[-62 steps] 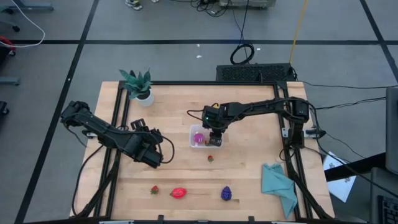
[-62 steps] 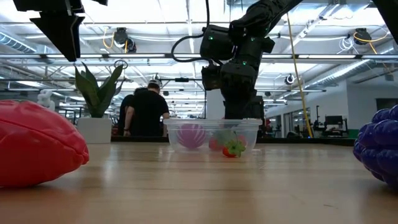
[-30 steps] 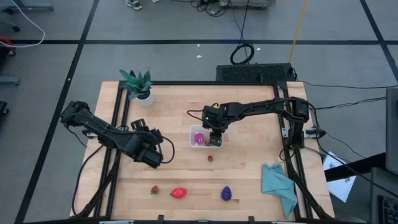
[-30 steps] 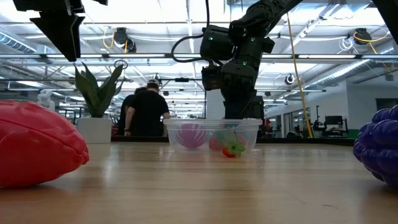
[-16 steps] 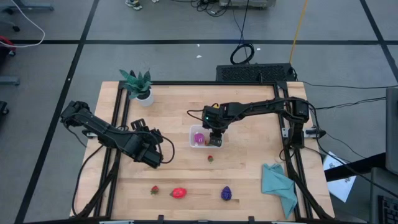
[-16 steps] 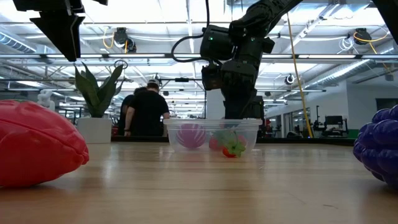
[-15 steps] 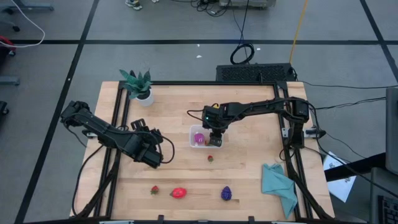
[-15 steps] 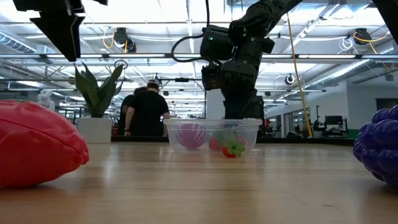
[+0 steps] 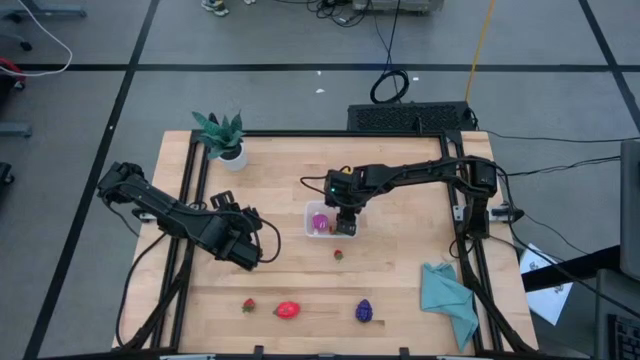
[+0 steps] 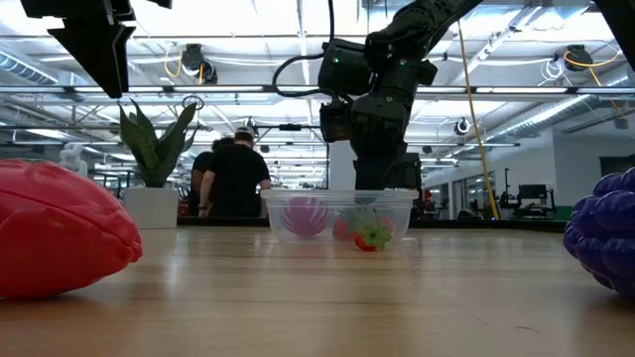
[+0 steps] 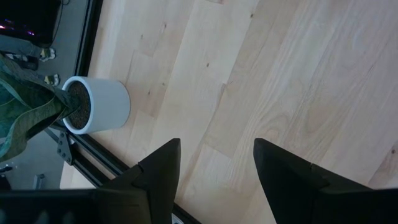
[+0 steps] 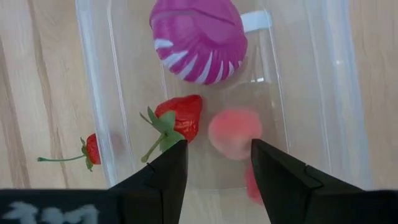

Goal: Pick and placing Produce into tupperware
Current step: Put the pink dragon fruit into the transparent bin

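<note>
The tupperware [image 9: 329, 221] sits mid-worktop [image 9: 400, 290], holding a magenta ball [image 12: 198, 38] and a strawberry [image 12: 180, 117]. The right tool [image 9: 344, 226] hangs over it, fingers apart and empty. The left tool [image 11: 214, 171], also spread and empty, waits near the potted plant [image 9: 222, 137].

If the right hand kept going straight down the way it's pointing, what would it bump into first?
Probably the strawberry in the clear tupperware, right below the open right hand; depth is hard to judge.
</note>
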Robot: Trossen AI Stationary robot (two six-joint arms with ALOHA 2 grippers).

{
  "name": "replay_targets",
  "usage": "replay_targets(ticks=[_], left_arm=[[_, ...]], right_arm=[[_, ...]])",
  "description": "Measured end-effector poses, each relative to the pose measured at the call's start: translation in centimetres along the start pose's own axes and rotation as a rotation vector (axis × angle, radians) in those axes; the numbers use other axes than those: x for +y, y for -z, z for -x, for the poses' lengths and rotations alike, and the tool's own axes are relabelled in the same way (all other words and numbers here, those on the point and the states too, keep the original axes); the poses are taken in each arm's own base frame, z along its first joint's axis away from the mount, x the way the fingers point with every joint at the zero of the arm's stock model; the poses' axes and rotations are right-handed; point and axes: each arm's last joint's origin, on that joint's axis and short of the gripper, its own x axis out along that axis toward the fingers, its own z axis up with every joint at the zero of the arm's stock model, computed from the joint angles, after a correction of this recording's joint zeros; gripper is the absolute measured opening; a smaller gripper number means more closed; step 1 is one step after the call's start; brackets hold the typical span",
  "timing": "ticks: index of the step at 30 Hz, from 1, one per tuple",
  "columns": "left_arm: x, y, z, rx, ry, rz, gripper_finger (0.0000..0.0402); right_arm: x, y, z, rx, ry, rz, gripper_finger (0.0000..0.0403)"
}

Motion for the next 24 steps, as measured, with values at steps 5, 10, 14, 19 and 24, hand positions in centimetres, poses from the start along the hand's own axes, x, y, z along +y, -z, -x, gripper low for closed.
replay_targets(ticks=[5, 10, 14, 19, 24], left_arm=[[0.0, 0.0, 0.0, 0.000, 0.000, -0.013, 0.0209], [0.0, 0.0, 0.0, 0.000, 0.001, -0.016, 0.0209], [-0.1, 0.0, 0.0, 0.003, 0.009, -0.015, 0.0209], [-0.4, 0.0, 0.2, -0.018, 0.028, -0.015, 0.0209], [-1.3, -0.1, 0.5, -0.075, 0.084, -0.030, 0.0209]], right_arm=[[0.3, -0.6, 1.1, -0.038, -0.003, 0.017, 0.0169], [2.0, -1.0, 3.3, -0.100, -0.017, 0.058, 0.0169], [4.7, -0.2, 5.0, -0.099, -0.044, 0.101, 0.0169], [8.8, 1.5, 5.2, -0.025, -0.081, 0.107, 0.0169], [12.6, 3.0, 4.2, 0.019, -0.115, 0.129, 0.0169]])
